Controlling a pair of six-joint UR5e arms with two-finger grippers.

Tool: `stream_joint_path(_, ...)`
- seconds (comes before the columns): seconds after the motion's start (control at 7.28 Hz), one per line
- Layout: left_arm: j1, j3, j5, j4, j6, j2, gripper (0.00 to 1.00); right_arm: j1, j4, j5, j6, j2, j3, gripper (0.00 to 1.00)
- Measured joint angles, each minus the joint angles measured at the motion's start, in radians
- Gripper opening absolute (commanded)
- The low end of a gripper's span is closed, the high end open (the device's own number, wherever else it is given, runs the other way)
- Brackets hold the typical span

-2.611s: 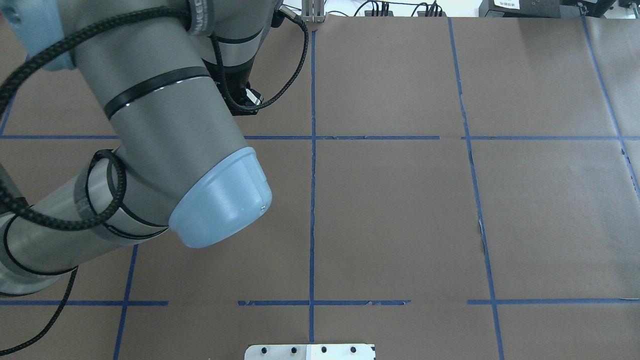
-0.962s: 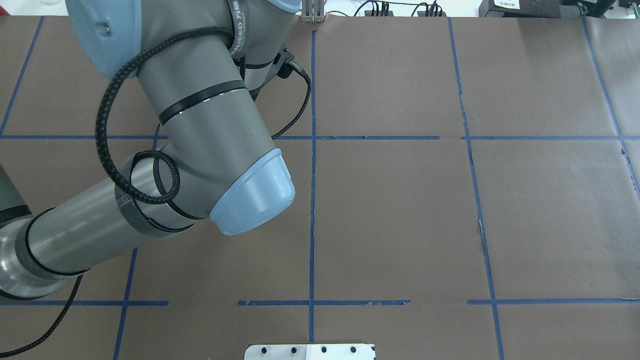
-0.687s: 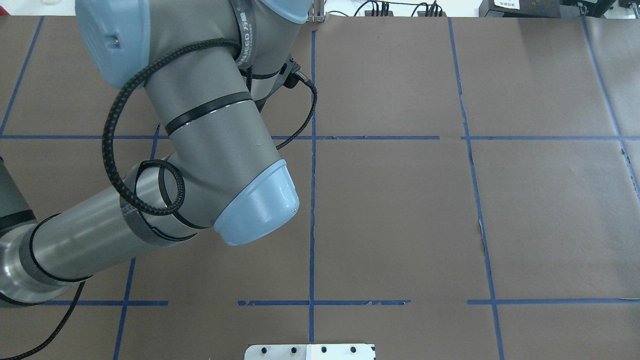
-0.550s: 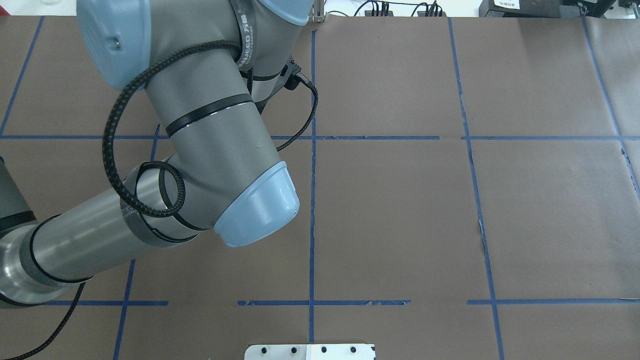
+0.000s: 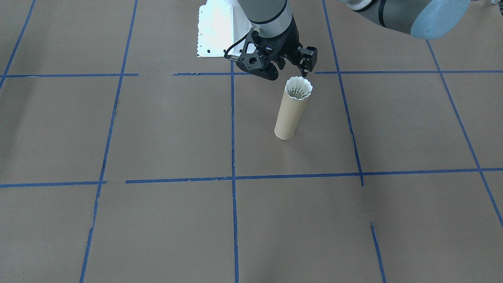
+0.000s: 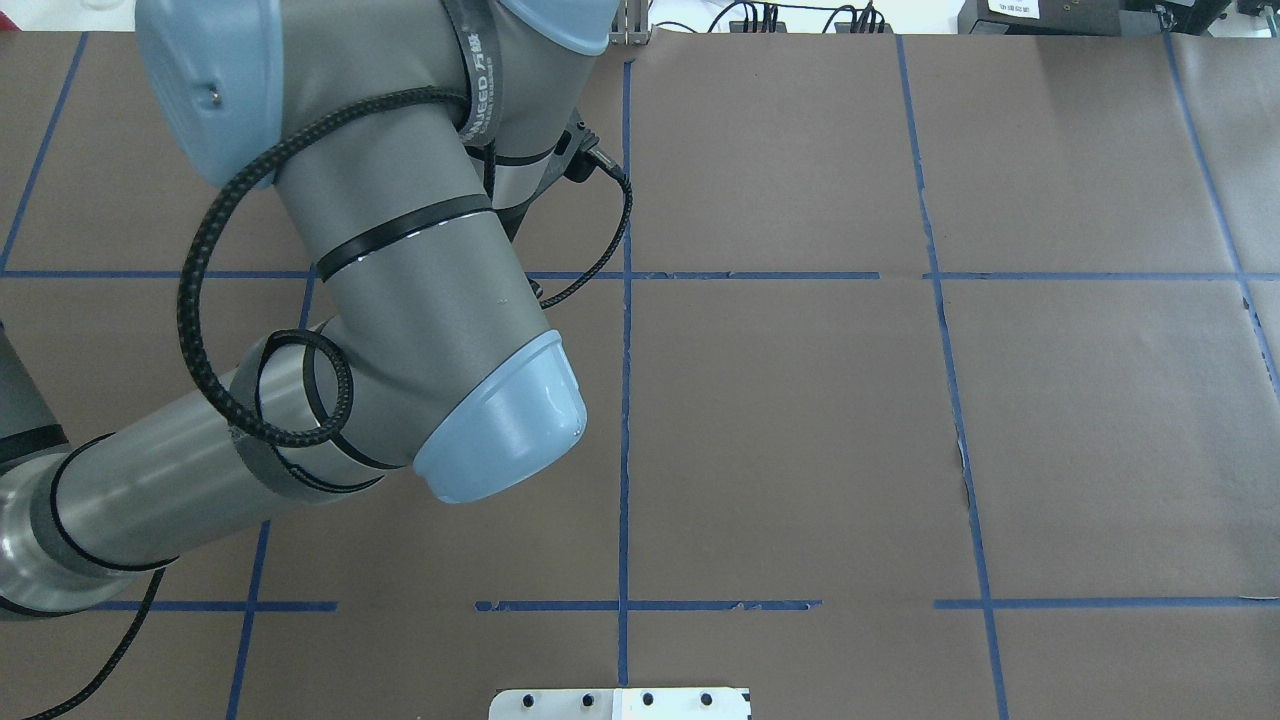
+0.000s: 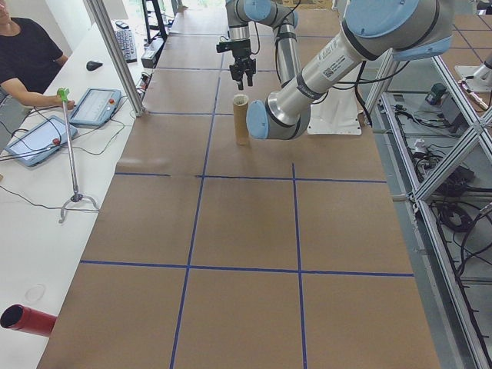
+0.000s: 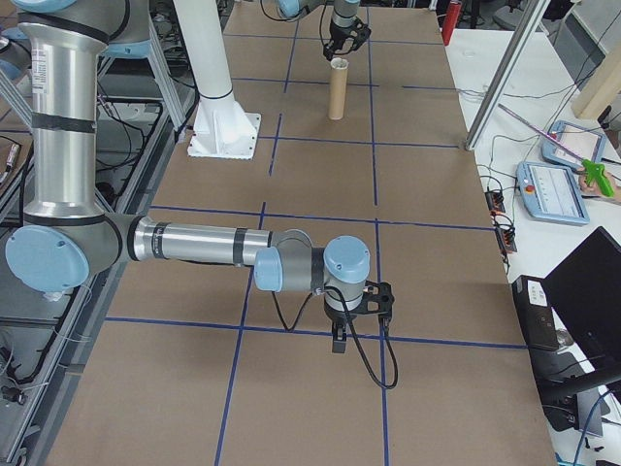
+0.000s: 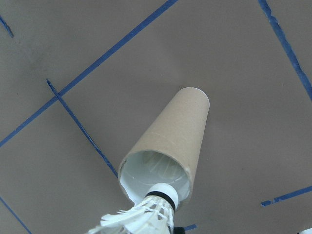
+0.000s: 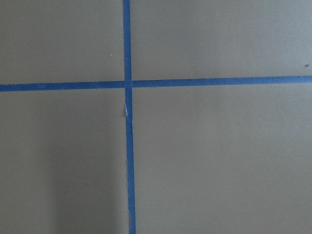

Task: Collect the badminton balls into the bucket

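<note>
Left gripper (image 5: 289,74): black fingers (image 5: 306,59) hang just over the shuttlecock (image 5: 298,88). One prong shows on each side of the feather skirt, with a gap between. Cannot tell whether they pinch the feathers or stand clear of them.

Shuttlecock: cork down, skirt up, at the mouth of the bucket (image 5: 289,118). In the left wrist view the cork sits right at the near rim and the pale inside is open below it. Cork-first is probably deliberate, since the round tip centres itself and the flare follows (skirt-first would likely catch on the rim).

Bucket: upright on the table (image 5: 157,129), in the square just ahead of the white robot base (image 5: 216,31). Nothing braces it. It is tall and narrow, so a sideways nudge could tip it, which fits an approach from straight above.

Right gripper (image 8: 340,335): high over a tape crossing (image 10: 126,84), well away from the bucket. Finger state cannot be told. Appears parked to keep clear.
</note>
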Motion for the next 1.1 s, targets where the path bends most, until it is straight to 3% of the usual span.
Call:
stream_joint_path(0.27,-0.009,-0.063,-0.001,-0.002,0.0,0.034,1.0,0.0,0.0,0.0,0.0,0.0,0.0,1.0)
stream_joint_path(0.55,-0.076,-0.122,-0.004,-0.061,0.04,0.104,1.0,0.0,0.0,0.0,0.0,0.0,0.0,1.0)
stream_joint_path(0.82,-0.178,-0.11,-0.006,-0.287,0.155,0.24,1.0,0.0,0.0,0.0,0.0,0.0,0.0,1.0)
stream_joint_path(1.1,-0.282,-0.039,-0.03,-0.545,0.235,0.366,1.0,0.0,0.0,0.0,0.0,0.0,0.0,1.0)
